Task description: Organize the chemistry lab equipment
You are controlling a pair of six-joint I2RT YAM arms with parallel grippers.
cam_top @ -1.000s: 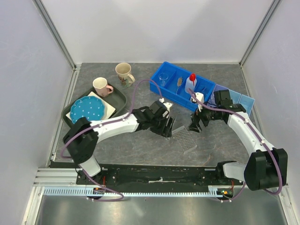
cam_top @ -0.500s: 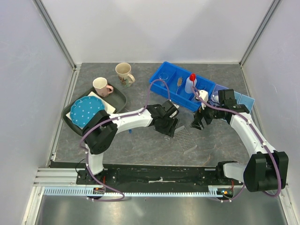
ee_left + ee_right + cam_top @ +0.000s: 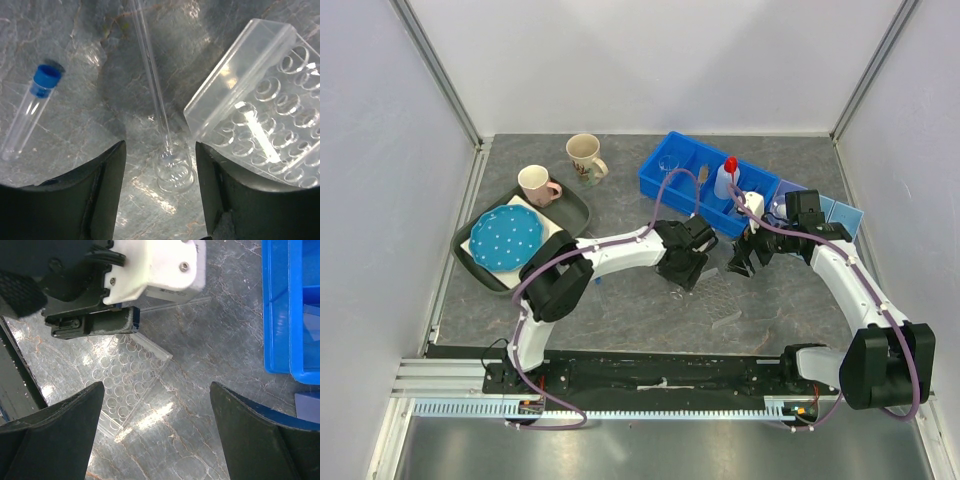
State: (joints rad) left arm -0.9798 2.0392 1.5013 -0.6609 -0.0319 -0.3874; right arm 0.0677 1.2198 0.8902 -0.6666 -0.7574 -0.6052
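Our left gripper (image 3: pixel 160 172) hangs open astride the bulbed end of a thin clear glass stem (image 3: pixel 150 75), clear tube rack (image 3: pixel 260 105) just outside one finger, blue-capped tube (image 3: pixel 30 110) beyond the other; we judge a gentle close and lift comes next.

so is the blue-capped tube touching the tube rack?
Apart. Left wrist view: bare table and a glass pipette lie between the blue-capped tube and the tube rack.

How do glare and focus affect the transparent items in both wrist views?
Left wrist: a white glare streak crosses the clear plastic tube rack; the thin clear rod is sharp. Right wrist: soft highlights on the grey marbled tabletop, rack holes legible.
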